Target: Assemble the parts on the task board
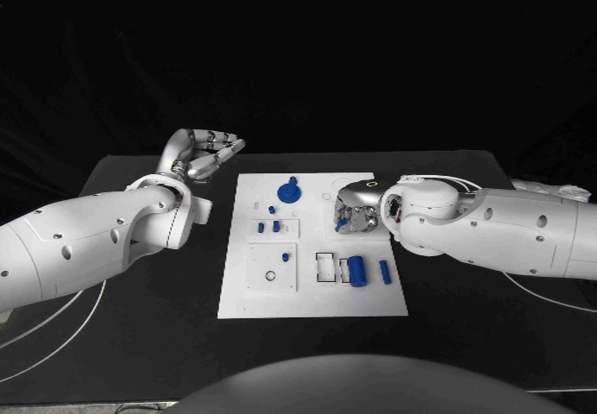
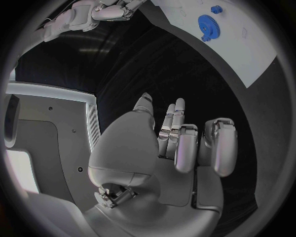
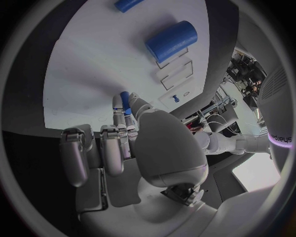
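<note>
The white task board [image 1: 311, 293] lies mid-table. My right hand [image 1: 355, 211] hovers over its upper right part with fingers curled in. In the right wrist view a small blue part [image 3: 125, 101] sits pinched between that hand's [image 3: 132, 143] thumb and a fingertip. On the board are a blue gear [image 1: 290, 191], several small blue pieces [image 1: 267, 228], a blue peg [image 1: 285, 257], a thick blue cylinder [image 1: 357, 271] and a thin blue rod [image 1: 385, 272]. My left hand [image 1: 205, 153] is raised left of the board's far corner, fingers apart, holding nothing.
Black table [image 1: 137, 310] surrounds the board on all sides. Two rectangular slots [image 1: 326, 266] lie beside the cylinder. The left wrist view shows the gear [image 2: 208, 25] and the board's far end [image 2: 246, 54], with my right hand [image 2: 108, 11] beyond.
</note>
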